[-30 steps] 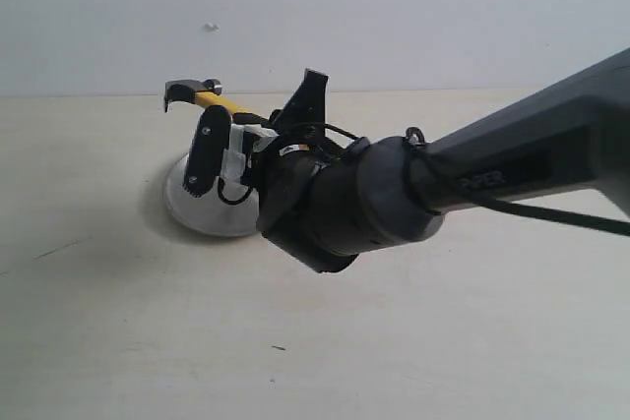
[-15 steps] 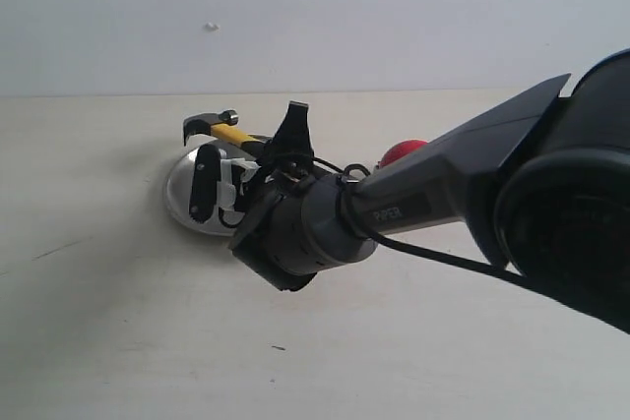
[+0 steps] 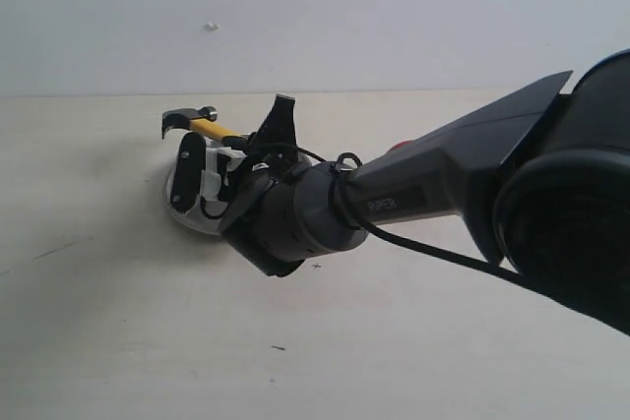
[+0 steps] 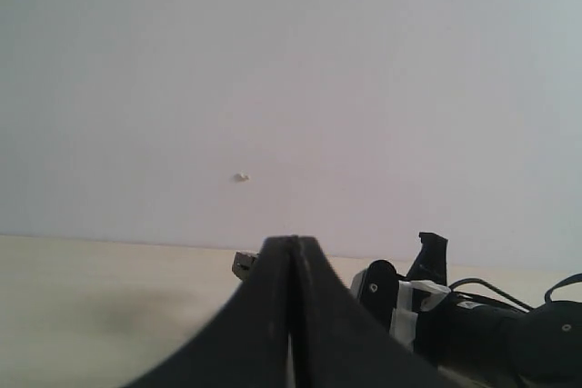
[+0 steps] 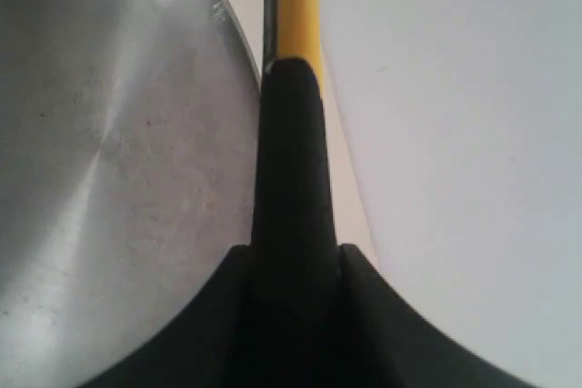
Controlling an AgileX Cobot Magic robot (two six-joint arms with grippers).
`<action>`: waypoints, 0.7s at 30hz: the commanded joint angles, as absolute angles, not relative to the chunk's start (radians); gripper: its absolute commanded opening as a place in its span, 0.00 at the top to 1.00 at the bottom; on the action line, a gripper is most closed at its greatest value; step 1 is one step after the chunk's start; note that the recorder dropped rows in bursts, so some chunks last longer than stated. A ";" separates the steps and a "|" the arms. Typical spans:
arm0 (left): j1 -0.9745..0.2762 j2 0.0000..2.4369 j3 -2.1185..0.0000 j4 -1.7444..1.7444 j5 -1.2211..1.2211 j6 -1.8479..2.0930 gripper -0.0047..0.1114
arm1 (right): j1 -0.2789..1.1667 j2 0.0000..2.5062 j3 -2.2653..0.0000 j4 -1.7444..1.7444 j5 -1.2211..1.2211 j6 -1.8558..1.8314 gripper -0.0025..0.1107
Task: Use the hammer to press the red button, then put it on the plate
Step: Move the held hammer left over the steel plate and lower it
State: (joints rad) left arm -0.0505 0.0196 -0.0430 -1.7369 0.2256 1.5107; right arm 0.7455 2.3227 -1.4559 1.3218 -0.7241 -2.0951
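A: How is the right gripper [image 3: 234, 148]?
B: My fingers [image 3: 189, 172] clench the hammer [image 3: 202, 123] by its matte black rubber handle. Its yellow neck and dark claw head reach past the shiny round plate [image 3: 177, 206] rim, left of centre.
A: And the left gripper [image 4: 291, 315]?
B: Pinched shut, empty. The red button [image 3: 400, 146] is a glossy sliver behind my arm.

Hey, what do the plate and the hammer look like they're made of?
The plate looks like bare metal, maybe steel or aluminium, with a brushed shine: fine streaks and a bright glare. The hammer has a matte black grip, likely rubber or plastic, and a glossy yellow neck, maybe painted or fibreglass. Its head looks dark metal, though small.
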 commanded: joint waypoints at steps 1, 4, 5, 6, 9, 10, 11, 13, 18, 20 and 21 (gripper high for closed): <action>-0.050 0.017 -0.037 -1.744 0.221 1.509 0.96 | 0.745 2.305 -1.473 1.313 -0.744 -2.106 0.98; -0.050 0.017 -0.037 -1.744 0.221 1.509 0.96 | 0.745 2.309 -1.473 1.320 -0.740 -2.106 0.98; -0.050 0.017 -0.037 -1.744 0.221 1.509 0.96 | 0.745 2.314 -1.473 1.327 -0.740 -2.106 0.98; -0.050 0.017 -0.037 -1.744 0.221 1.509 0.96 | 0.745 2.316 -1.473 1.331 -0.740 -2.106 0.98; -0.050 0.017 -0.037 -1.744 0.221 1.509 0.96 | 0.745 2.327 -1.473 1.345 -0.727 -2.107 0.98; -0.050 0.017 -0.037 -1.744 0.221 1.509 0.96 | 0.745 2.332 -1.473 1.345 -0.727 -2.107 0.98; -0.050 0.017 -0.037 -1.744 0.221 1.509 0.96 | 0.745 2.337 -1.473 1.345 -0.725 -2.107 0.98; -0.050 0.017 -0.037 -1.744 0.221 1.509 0.96 | 0.745 2.341 -1.473 1.345 -0.724 -2.107 0.98; -0.050 0.017 -0.037 -1.744 0.221 1.509 0.96 | 0.745 2.341 -1.473 1.352 -0.720 -2.107 0.98; -0.050 0.017 -0.037 -1.744 0.221 1.509 0.96 | 0.745 2.341 -1.473 1.361 -0.712 -2.107 0.96; -0.050 0.017 -0.037 -1.744 0.221 1.509 0.96 | 0.745 2.341 -1.473 1.366 -0.704 -2.107 0.94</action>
State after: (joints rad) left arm -0.0505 0.0196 -0.0430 -1.7369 0.2256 1.5107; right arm 0.7455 2.3559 -1.4582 1.3641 -0.6957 -2.0951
